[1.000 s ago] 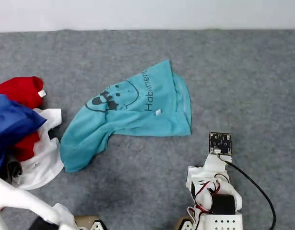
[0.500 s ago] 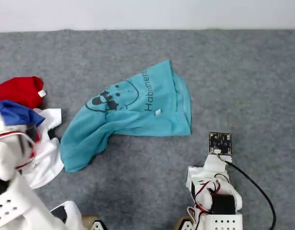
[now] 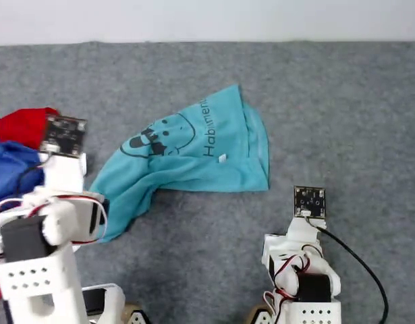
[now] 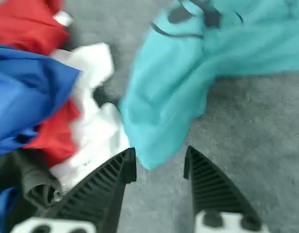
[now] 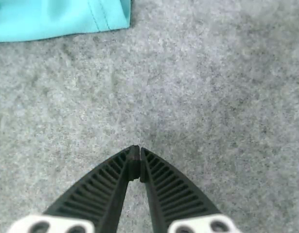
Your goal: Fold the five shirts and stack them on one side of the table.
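The left arm (image 3: 42, 229) is covering the lower part of the clothes pile in the high view, and the view's left edge is cutting the pile off. The left fingers (image 4: 121, 175) are standing spread, and the teal shirt's (image 4: 173, 87) lower corner is lying just beyond the gap between the tips; contact cannot be determined. A white shirt (image 4: 93, 131), a red shirt (image 4: 27, 26) and a blue shirt (image 4: 27, 92) are lying bunched beside it. The right fingers (image 5: 134, 162) are pressing together over the bare tabletop (image 5: 212, 87), with the teal hem lying well ahead of them.
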Robot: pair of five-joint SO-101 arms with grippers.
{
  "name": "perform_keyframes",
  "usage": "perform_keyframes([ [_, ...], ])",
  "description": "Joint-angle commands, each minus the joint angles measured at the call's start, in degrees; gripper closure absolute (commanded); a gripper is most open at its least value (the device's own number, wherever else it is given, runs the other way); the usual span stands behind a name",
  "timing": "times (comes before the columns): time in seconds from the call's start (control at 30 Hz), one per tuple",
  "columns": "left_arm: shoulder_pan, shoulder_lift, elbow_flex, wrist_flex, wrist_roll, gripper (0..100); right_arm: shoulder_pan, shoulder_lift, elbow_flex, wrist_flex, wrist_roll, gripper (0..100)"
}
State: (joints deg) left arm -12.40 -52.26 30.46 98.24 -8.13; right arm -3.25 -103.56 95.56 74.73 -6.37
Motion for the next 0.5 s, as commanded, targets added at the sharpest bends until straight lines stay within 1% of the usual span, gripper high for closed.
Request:
perform_keyframes([
  [0.0,1.23,-0.88,3.21,-5.01,0.35,84,-0.04,-0.40,0.88,0.13,-0.18,98.7],
  [0.13,1.14,-1.05,6.81,-7.82,0.35,84,-1.01,-0.31,0.79,-0.66,-0.09,98.7],
  [0.2,1.05,-1.14,7.08,-7.65,0.35,84,1.10,-0.31,0.79,-1.45,-0.09,98.7],
  [0.27,1.05,-1.14,7.08,-7.65,0.35,84,4.79,-0.31,0.62,-4.62,0.00,98.9],
  [0.37,0.97,-1.14,7.08,-7.74,0.53,84,9.27,-0.40,-3.43,-9.45,2.29,99.1],
  [0.47,-2.46,-1.14,6.90,-8.00,0.62,84,9.19,-0.22,-11.25,-10.33,2.73,99.1],
])
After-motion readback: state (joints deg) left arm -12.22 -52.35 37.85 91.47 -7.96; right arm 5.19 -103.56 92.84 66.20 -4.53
